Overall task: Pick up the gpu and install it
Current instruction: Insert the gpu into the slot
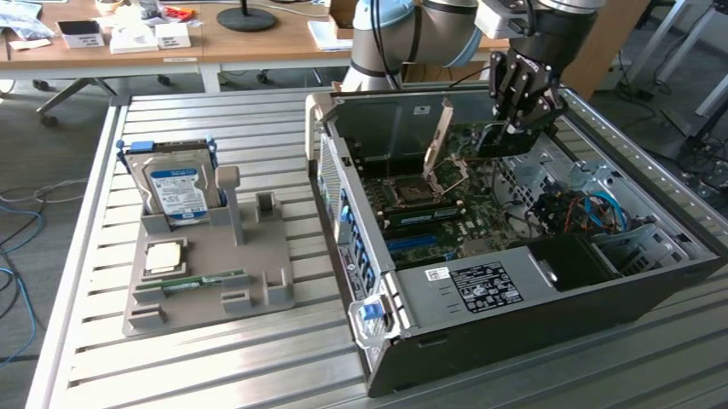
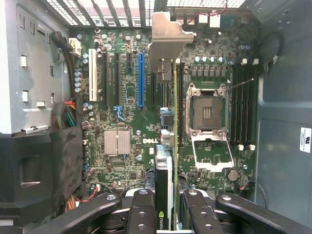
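The gpu (image 2: 164, 170) is a thin card seen edge-on, with a black face, a green board edge and a silver end bracket (image 2: 168, 36). My gripper (image 2: 165, 202) is shut on it, one dark finger (image 2: 141, 209) on each side. In the exterior view the gripper (image 1: 517, 119) reaches down into the open computer case (image 1: 512, 298) and holds the dark gpu (image 1: 500, 143) upright over the motherboard. The card hangs between the blue slot (image 2: 141, 78) and the open CPU socket (image 2: 207, 117). I cannot tell whether its lower edge touches a slot.
On the slatted metal table, at the exterior view's left, stands a grey fixture tray (image 1: 256, 294). It holds a hard drive (image 1: 176, 183), a CPU chip (image 1: 165, 256) and a RAM stick (image 1: 193, 283). Cables and a black shroud (image 2: 39, 165) crowd one side of the case.
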Motion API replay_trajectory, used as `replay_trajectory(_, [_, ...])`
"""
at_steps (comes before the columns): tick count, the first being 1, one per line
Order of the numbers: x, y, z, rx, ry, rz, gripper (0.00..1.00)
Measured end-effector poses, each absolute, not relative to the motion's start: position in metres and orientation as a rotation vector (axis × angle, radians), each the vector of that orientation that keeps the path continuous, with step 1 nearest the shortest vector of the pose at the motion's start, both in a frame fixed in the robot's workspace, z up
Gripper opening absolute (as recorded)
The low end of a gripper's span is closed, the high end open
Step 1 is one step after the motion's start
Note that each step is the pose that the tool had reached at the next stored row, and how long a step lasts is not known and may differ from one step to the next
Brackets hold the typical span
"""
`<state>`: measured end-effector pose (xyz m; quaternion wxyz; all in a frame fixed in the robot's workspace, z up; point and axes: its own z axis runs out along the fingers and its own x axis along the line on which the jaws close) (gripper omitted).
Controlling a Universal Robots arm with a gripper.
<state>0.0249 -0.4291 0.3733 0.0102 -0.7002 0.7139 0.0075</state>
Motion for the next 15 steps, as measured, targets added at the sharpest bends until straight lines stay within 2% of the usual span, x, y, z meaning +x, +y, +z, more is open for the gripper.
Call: replay_trajectory(15, [0.0172,-0.4338,0.3646,-2.186,2.229,0.023,0.27])
